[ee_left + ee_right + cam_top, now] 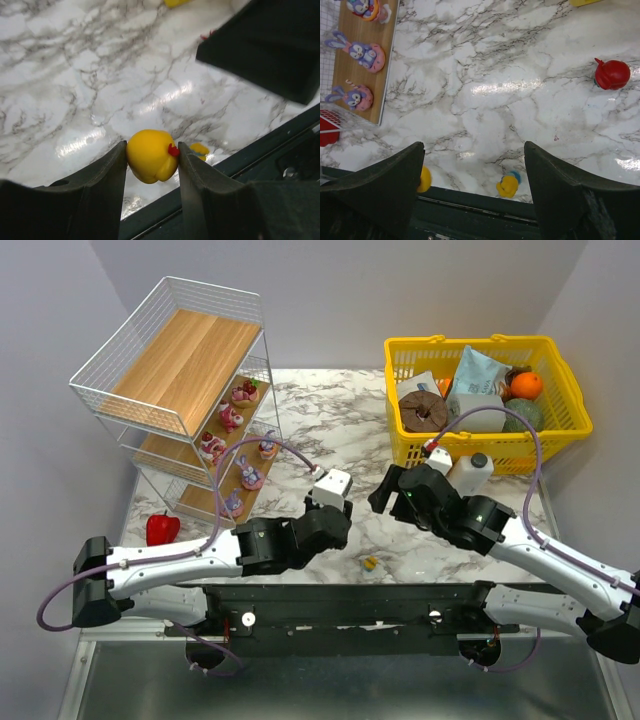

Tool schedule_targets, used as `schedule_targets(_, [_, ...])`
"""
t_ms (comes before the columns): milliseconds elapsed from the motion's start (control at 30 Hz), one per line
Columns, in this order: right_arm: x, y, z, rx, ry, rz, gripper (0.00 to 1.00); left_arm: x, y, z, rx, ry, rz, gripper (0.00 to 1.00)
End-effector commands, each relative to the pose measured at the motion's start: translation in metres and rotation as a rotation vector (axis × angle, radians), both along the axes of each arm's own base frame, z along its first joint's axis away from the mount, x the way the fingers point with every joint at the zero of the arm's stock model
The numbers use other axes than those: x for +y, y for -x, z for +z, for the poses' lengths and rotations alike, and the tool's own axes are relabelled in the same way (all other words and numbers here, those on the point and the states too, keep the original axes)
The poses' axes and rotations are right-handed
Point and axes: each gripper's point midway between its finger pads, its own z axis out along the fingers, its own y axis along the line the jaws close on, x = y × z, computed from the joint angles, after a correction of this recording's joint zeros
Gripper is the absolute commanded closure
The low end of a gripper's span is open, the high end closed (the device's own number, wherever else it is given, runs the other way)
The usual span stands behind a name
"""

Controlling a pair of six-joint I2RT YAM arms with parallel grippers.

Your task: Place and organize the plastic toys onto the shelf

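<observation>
Left pincer [151, 150] clamped on round yellow plastic duck [146, 161]; right pincer [474, 149] gaping wide, empty, over marble tabletop [520, 75] near yellow basket.

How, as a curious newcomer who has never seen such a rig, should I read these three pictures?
You are looking at two robot arms bolted at the near edge of a marble table. The wide picture comes from a fixed camera above and behind them. The other two come from a small camera on each wrist, looking out past that arm's own fingers.

On the table stand a wire shelf with bunny figurines on its boards, a filled yellow basket and a red pepper. A small red toy and a little duck lie loose on the marble.

The left gripper is closed on a yellow duck. The right gripper is open and empty.
</observation>
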Motion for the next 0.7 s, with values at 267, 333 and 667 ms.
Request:
schedule_targets(267, [-0.011, -0.001, 0.020, -0.032, -0.005, -0.036, 0.13, 0.058, -0.068, 0.138, -0.133, -0.170, 0.275, 1.00])
schedule_targets(333, [-0.009, -0.002, 0.020, -0.035, -0.005, -0.031, 0.13, 0.075, -0.084, 0.159, -0.139, -0.170, 0.354, 1.00])
schedule_targets(667, [0.002, -0.012, 0.039, -0.101, 0.021, 0.034, 0.13, 0.132, -0.092, 0.239, -0.197, -0.154, 0.552, 1.00])
